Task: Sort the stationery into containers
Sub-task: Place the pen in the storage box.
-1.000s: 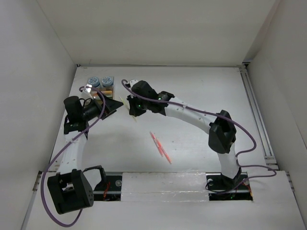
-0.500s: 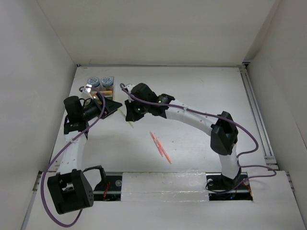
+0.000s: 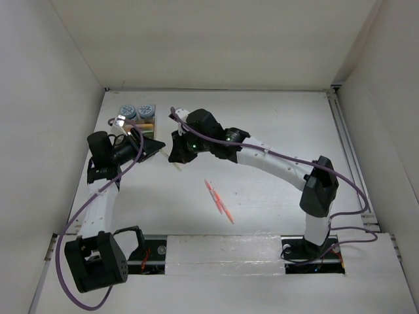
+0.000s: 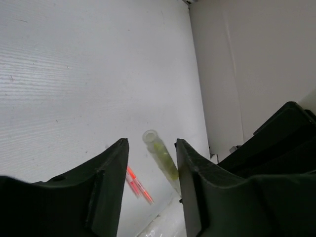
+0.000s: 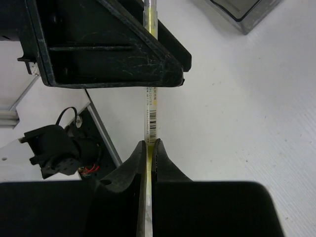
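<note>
My right gripper [image 5: 149, 144] is shut on a pale yellow pen [image 5: 150, 108], which points away from it and passes between the black fingers [image 5: 108, 44] of my left gripper. In the left wrist view the pen [image 4: 160, 158] hangs inside my left gripper [image 4: 150, 144], close to the right-hand finger, with the jaws still standing wider than the pen. From above, both grippers [image 3: 152, 148] [image 3: 175, 152] meet just right of the grey plastic organiser [image 3: 145, 124]. Two blue-and-white cylinders [image 3: 126, 112] [image 3: 146, 110] stand at the organiser's far end. Two pink-red pens [image 3: 219, 201] lie mid-table.
White walls close the table in on the left, back and right. A metal rail [image 3: 350, 157] runs along the right side. The arm bases and a taped strip [image 3: 222, 252] line the near edge.
My right gripper has carried the yellow pen left, in between the left gripper's fingers. The left jaws have narrowed around the pen. The left arm has stayed where it was.
</note>
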Available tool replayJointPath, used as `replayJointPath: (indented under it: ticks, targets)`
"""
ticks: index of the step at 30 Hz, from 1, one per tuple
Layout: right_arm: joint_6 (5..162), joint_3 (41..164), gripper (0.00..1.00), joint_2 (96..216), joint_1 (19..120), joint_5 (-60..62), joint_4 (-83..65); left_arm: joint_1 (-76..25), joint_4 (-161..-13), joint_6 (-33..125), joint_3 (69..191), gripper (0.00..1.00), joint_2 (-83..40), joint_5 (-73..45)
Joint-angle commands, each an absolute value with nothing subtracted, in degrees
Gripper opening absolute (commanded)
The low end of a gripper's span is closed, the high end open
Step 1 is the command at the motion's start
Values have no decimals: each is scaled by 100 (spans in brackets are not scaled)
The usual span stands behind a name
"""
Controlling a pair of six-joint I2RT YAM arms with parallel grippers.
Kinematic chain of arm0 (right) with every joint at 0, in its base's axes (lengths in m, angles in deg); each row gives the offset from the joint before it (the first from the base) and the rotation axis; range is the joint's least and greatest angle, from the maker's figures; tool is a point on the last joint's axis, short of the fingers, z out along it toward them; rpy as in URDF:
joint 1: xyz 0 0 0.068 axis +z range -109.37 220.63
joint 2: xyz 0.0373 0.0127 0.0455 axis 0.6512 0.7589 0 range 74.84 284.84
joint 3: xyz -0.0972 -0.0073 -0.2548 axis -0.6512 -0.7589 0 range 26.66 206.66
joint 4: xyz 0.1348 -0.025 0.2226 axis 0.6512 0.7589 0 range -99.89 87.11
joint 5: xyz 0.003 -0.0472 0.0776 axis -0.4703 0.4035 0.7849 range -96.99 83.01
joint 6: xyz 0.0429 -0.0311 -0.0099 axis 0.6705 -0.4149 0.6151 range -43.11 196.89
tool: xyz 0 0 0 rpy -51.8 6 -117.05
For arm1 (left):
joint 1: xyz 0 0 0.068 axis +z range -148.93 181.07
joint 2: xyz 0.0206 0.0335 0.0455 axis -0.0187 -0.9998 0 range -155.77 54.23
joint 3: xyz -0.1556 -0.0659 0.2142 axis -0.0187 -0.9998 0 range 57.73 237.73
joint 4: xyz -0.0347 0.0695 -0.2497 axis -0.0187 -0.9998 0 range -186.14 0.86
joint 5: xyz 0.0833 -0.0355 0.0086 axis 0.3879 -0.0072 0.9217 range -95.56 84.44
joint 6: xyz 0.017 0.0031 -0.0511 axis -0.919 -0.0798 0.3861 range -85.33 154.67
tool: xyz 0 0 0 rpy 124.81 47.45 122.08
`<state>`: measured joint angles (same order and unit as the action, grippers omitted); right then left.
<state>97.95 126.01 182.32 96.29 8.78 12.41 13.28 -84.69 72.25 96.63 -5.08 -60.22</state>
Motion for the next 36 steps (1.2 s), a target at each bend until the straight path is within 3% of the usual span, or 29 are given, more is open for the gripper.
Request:
replayJointPath:
  ticks: [1, 9, 10, 14, 15, 16, 17, 18, 20, 25, 30, 36]
  targets:
    - [9860, 12589, 0, 17996, 9741, 1042, 786, 1338, -8421, 7070, 9702, 35, -439, -5988]
    - [9860, 12888, 0, 18303, 9741, 769, 1032, 1338, -8421, 7070, 9755, 12, -492, -5988]
    - [9860, 12949, 0, 18373, 9741, 769, 1032, 1338, -8421, 7070, 9755, 1, -492, -5988]
    - [9912, 13002, 4, 18435, 9741, 821, 1032, 1338, -8317, 7219, 9755, 0, -545, -5988]
    - [9913, 13002, 12, 18435, 9741, 821, 971, 1338, -8246, 7298, 9703, 0, -545, -5927]
    - [9913, 12941, 26, 18375, 9741, 821, 971, 1338, -8115, 7377, 9624, 0, -475, -5865]
    - [9913, 12871, 47, 18322, 9741, 743, 893, 1338, -8114, 7456, 9623, 0, -475, -5647]
    - [9913, 12705, 82, 18252, 9741, 629, 813, 1338, -7992, 7675, 9553, 0, -388, -5506]
    - [9965, 12502, 99, 17988, 9741, 479, 743, 1338, -7607, 7992, 9342, 0, -212, -4972]
    - [9965, 11573, 99, 17242, 9496, -162, 742, 1460, -6858, 8994, 8982, 0, -158, -3625]
    - [9965, 10516, 99, 16064, 9433, -532, 742, 1680, -5936, 9698, 8910, 0, -938, -2739]
    - [9913, 9399, 99, 14861, 9381, -664, 690, 2304, -5372, 10015, 9552, 0, -2248, -3034]
